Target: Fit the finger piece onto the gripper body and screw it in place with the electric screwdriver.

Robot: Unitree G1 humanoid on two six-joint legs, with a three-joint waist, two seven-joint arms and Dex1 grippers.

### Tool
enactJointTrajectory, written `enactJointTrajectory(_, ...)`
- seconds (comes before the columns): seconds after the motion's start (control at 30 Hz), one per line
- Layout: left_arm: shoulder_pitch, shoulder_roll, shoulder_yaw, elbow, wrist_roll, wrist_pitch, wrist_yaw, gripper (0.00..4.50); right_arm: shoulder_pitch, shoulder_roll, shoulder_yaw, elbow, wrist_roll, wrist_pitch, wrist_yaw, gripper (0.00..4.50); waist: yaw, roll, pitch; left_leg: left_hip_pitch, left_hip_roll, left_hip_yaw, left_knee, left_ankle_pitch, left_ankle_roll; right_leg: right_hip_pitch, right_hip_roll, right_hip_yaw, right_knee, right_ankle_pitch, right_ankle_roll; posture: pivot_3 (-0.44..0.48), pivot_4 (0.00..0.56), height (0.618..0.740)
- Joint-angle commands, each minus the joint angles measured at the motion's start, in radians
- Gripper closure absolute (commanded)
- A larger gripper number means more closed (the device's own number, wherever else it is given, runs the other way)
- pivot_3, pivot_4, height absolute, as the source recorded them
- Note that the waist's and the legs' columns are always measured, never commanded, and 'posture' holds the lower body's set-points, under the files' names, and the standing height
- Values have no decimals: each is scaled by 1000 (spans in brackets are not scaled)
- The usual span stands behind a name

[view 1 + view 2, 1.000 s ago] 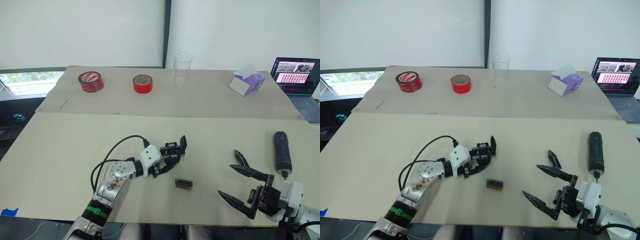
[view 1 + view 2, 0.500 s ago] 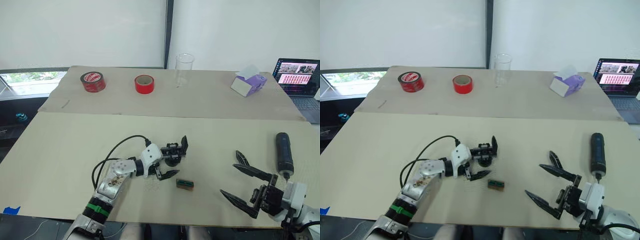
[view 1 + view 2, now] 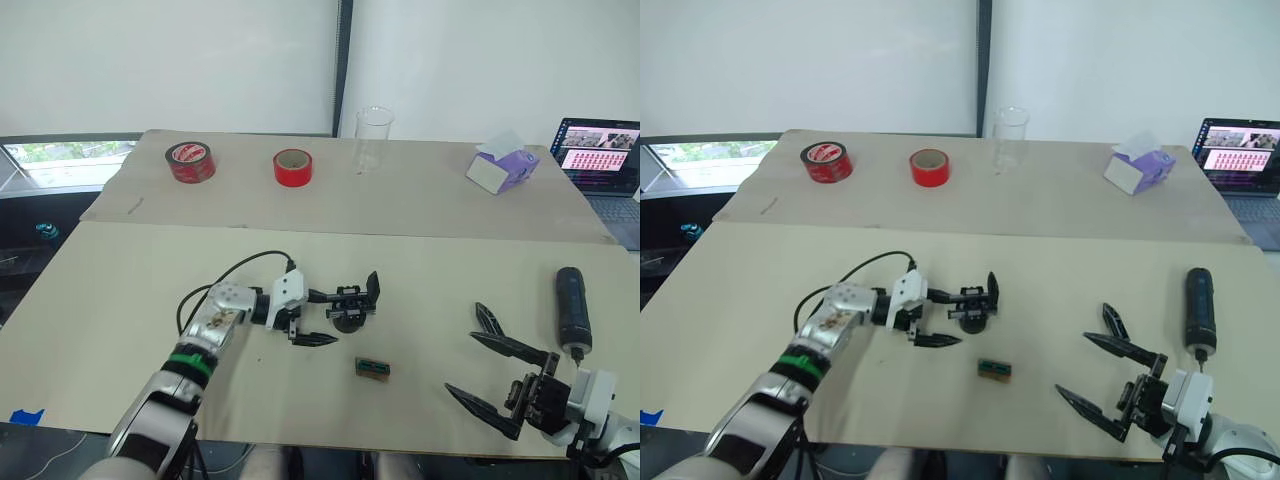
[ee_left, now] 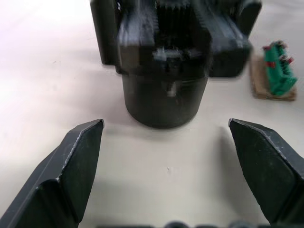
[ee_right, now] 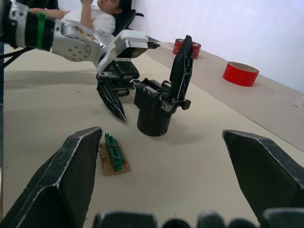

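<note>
Left eye view: the left gripper [image 3: 318,318] stands spread, empty, at the left side of the gripper body [image 3: 350,305], whose base sits just ahead between its fingertips. Closing off-centre could, I judge, tip that upright block or knock it toward the green terminal block [image 3: 371,368] beside it. The right gripper [image 3: 487,375] is also spread and empty, with the electric screwdriver [image 3: 571,308] lying just beyond it. The body is chunky and black, with one pointed finger standing up.
</note>
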Motion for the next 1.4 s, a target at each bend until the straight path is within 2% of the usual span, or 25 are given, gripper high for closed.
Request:
enactJointTrajectory(0.03, -50, -42, 9, 79, 2, -72, -39, 56, 12, -12, -29, -49, 2, 0, -24, 0, -1, 0, 0, 0, 0, 0, 1, 0, 1, 0, 0, 0, 0, 1, 0, 0, 150, 740)
enactJointTrajectory(0.17, -74, -89, 3, 162, 27, -130, -44, 56, 41, -10, -34, -86, -5, 2, -56, 0, -5, 0, 0, 0, 0, 0, 1, -1, 1, 0, 0, 0, 0, 1, 0, 0, 150, 740)
enactJointTrajectory(0.27, -78, -97, 20, 203, 41, -163, -25, 910, 68, -6, -39, -111, -9, 1, -78, 0, -4, 0, 0, 0, 0, 0, 1, -1, 1, 0, 0, 0, 0, 1, 1, 0, 150, 740)
enactJointTrajectory(0.33, -77, -92, 32, 218, 50, -187, -9, 1894, 81, -7, -41, -121, -9, -1, -86, 0, -4, 0, 0, 0, 0, 0, 2, -1, 1, 0, 0, 0, 0, 0, 2, 0, 150, 740)
enactJointTrajectory(0.37, -67, -87, 41, 213, 48, -199, -2, 2176, 87, -6, -40, -124, -10, -3, -87, 0, -5, 0, 0, 0, 0, 0, 2, -1, 1, 0, 0, 0, 0, 0, 2, 0, 150, 740)
enactJointTrajectory(0.47, -27, -80, 59, 154, 28, -173, 14, 2156, 94, -5, -36, -127, -12, -6, -93, 0, -6, 0, 0, 0, 0, 0, 2, -1, 1, 0, 0, 0, 0, 0, 2, 0, 150, 740)
enactJointTrajectory(0.6, 90, -140, 98, -159, -8, 52, 217, 2156, 87, -6, -31, -119, -14, -10, -98, 0, -15, 0, 0, 0, 1, -1, 1, -1, 1, 0, 0, 1, 1, 1, 2, 0, 150, 740)
enactJointTrajectory(0.7, 178, -200, 75, -374, 40, 221, 403, 2156, 83, -4, -22, -107, -21, -18, -94, 0, -10, 0, 0, -1, 0, -2, 2, -1, 2, 0, -1, 1, 1, 1, 2, 0, 150, 740)
enactJointTrajectory(0.8, 236, -263, 52, -495, 82, 358, 561, 2156, 80, -6, -10, -105, -24, -19, -84, 0, -1, -1, 0, -2, 0, -2, 3, -2, 3, 0, -2, 1, 0, 1, 3, 0, 150, 740)
enactJointTrajectory(0.93, 284, -261, -13, -546, 164, 371, 643, 2156, 76, -21, -3, -104, -26, -18, -58, 0, -3, 0, 0, -3, 0, -2, 4, -2, 3, 0, -1, 1, 0, 1, 4, 0, 150, 740)
enactJointTrajectory(1.07, 299, -245, -22, -564, 192, 385, 695, 2156, 58, -36, -12, -93, -16, -5, -46, 0, -4, 0, 0, -2, 0, -2, 4, -2, 3, 0, 0, 1, 0, 1, 4, 0, 150, 740)
enactJointTrajectory(1.3, 333, -206, -33, -580, 182, 385, 694, 2156, 26, -51, -8, -76, -11, 7, -43, 0, -3, 0, 0, -2, 0, -2, 4, -2, 3, 0, -1, 1, 0, 1, 3, 0, 150, 740)
enactJointTrajectory(1.37, 343, -197, -18, -580, 161, 394, 686, 1139, 28, -50, -8, -80, -10, 10, -43, 0, -3, 0, 0, -2, 0, -2, 4, -2, 3, 0, -1, 1, 0, 2, 1, 0, 150, 740)
enactJointTrajectory(1.4, 344, -189, -13, -582, 146, 402, 669, 774, 30, -50, -7, -83, -10, 11, -44, 0, -3, 1, 0, -2, 0, -2, 4, -2, 3, 0, -1, 1, 0, 2, 1, 0, 150, 740)
